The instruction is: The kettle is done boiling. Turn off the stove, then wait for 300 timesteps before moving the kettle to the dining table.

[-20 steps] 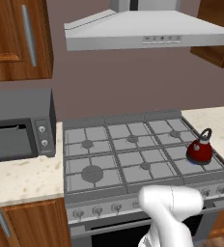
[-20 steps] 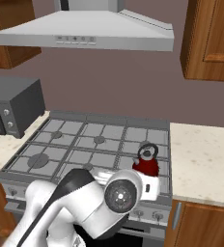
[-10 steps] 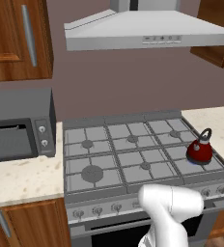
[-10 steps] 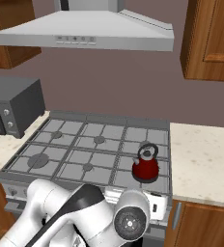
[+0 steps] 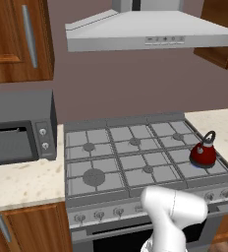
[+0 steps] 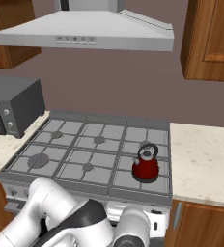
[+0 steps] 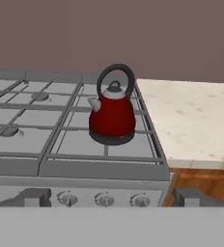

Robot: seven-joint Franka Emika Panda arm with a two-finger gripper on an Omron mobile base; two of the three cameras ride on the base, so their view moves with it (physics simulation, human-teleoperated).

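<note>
The red kettle (image 5: 203,155) (image 6: 146,166) (image 7: 112,116) stands upright on the front right burner of the grey stove (image 5: 116,162) (image 6: 75,154) (image 7: 32,125). A row of knobs (image 7: 104,198) (image 5: 99,214) runs along the stove's front. My gripper (image 7: 112,198) is open, low in front of the stove's right end. Its two dark fingertips (image 7: 36,197) stand wide apart just before the knobs, and nothing is between them. The kettle lies straight ahead of the gripper, above and beyond the knobs. The dining table is out of view.
A grey microwave (image 5: 17,128) (image 6: 10,106) sits on the beige counter (image 5: 22,182) left of the stove. A grey hood (image 5: 150,32) (image 6: 85,31) hangs above the burners. Beige counter (image 6: 203,164) (image 7: 191,116) continues right of the stove, with wood cabinets above and below.
In the right base view the hand has sunk lower and a little to the right in front of the stove. The kettle has stayed in place.
</note>
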